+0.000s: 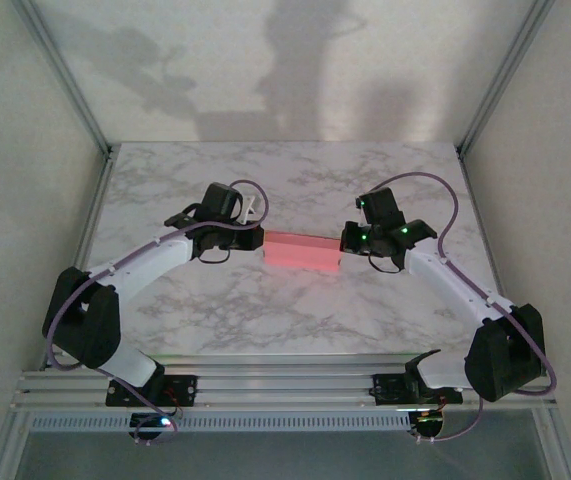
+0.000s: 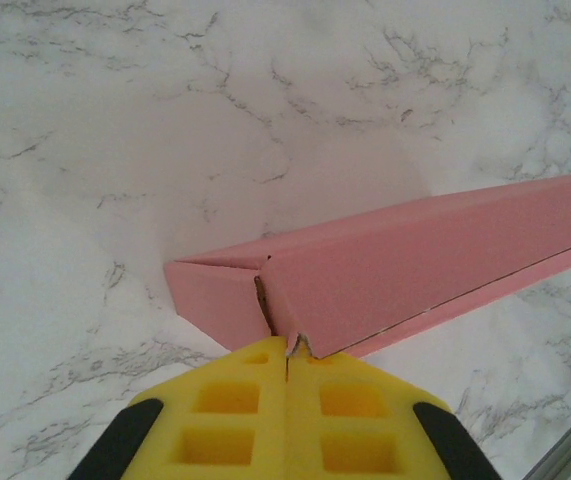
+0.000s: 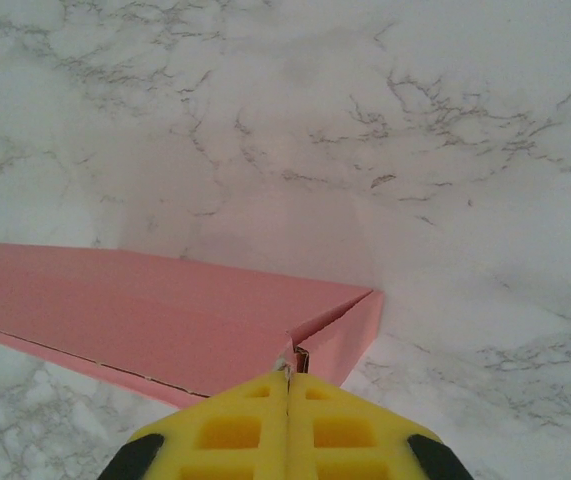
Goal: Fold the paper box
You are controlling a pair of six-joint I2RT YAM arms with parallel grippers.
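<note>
- The paper box (image 1: 302, 251) is found pink and folded at mid-counter (image 1: 295, 320).
- The left fingers (image 2: 235, 410) are closed, pinching its left end edge.
- The right fingers (image 3: 340, 430) are closed, pinching its right end edge.
- Both arms are angled inward, facing each other.

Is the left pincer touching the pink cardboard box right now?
Touching. Left wrist view: the left pincer, shut, pinches the pink cardboard box at its end edge.

Marble-patterned table (image 1: 295, 320), pale walls (image 1: 25, 130), metal corner posts (image 1: 65, 75), soft shadows
</note>
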